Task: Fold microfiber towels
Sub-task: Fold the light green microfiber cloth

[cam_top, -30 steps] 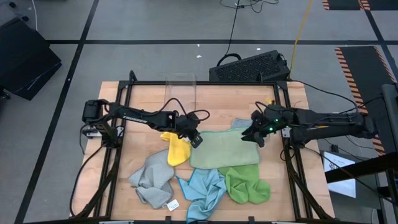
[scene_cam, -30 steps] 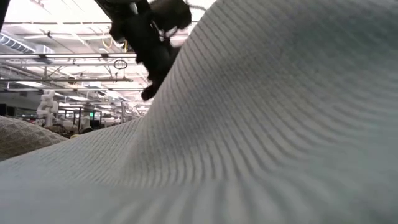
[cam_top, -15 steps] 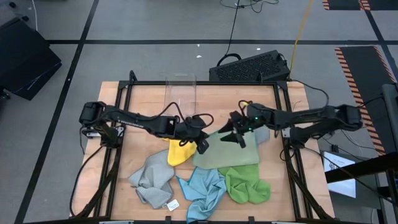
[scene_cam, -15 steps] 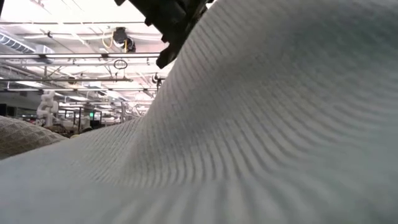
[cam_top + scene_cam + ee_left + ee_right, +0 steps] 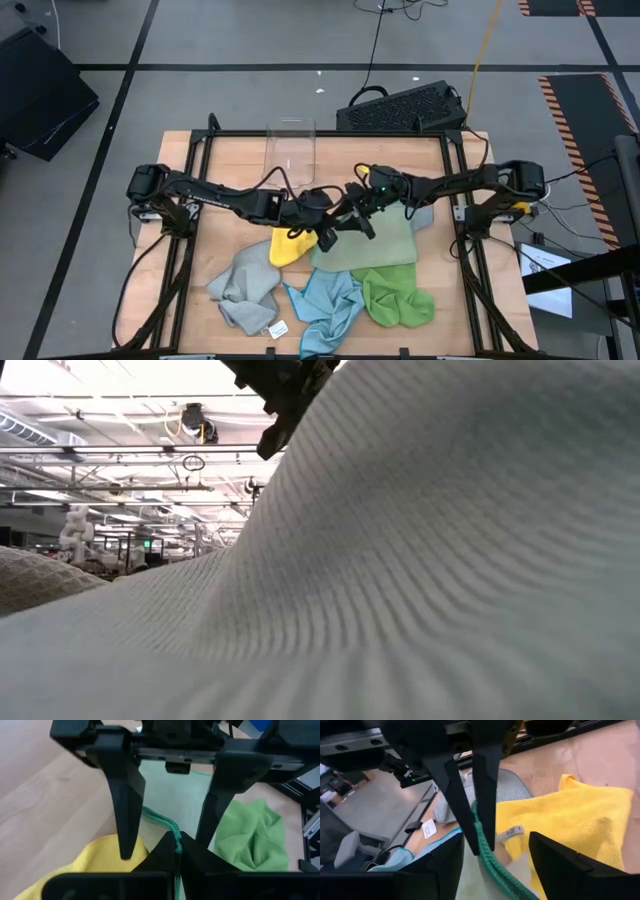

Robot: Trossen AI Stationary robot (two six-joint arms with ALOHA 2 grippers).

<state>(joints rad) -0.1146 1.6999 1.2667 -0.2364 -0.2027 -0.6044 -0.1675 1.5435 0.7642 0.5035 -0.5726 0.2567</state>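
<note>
The pale green towel [image 5: 370, 243] lies spread in the middle of the table, over a grey towel [image 5: 418, 214] at its far right. Around it lie the yellow towel [image 5: 286, 247], another grey towel [image 5: 240, 288], the light blue towel [image 5: 325, 300] and the bright green towel [image 5: 396, 300]. My left gripper [image 5: 326, 236] is shut on the pale green towel's left edge. My right gripper [image 5: 353, 216] stands open just beyond it, one finger [image 5: 125, 820] on each side of the raised hem, not touching it. My left gripper pinches the pale green towel's dark green hem [image 5: 176, 841] between its two shut fingertips, at the towel's left edge. It comes slanting down from the table's left. That edge is raised off the table, and the towel's other part [image 5: 385, 250] stays flat.
A clear plastic bin [image 5: 290, 150] stands at the table's far edge. A dark keyboard [image 5: 405, 105] lies behind the table's far right corner. Black frame rails [image 5: 190, 230] run along the left and right sides. Pale ribbed cloth [image 5: 400, 580] fills the low view.
My right gripper has travelled from the table's right side toward the left, sinking and rolling, until it stands at my left gripper. My left gripper has risen and gone a little toward the right, raising the pale green towel's left edge; the towel's other part has stayed flat.
</note>
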